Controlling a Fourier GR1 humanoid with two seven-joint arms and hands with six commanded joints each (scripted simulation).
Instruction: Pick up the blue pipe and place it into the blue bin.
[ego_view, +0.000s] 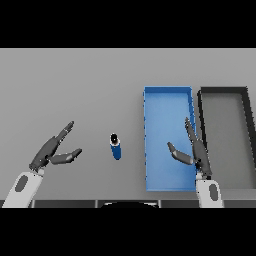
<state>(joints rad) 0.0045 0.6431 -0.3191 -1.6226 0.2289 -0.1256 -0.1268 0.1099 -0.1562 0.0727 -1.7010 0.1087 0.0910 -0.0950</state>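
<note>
Pipe: short blue cylindrical pipe (116, 147) stands on grey desk (75, 85), between both hands.
Left hand (52, 152): spread wide, apart from pipe.
Right hand (192, 150): fingers relaxed, over shallow blue rectangular bin (167, 100).

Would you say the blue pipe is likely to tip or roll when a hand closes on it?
The pipe seems to stand on end, narrow, so a sideways nudge would probably tip it. Being round, it would likely roll afterwards. It looks rigid, so it should not bend.
</note>
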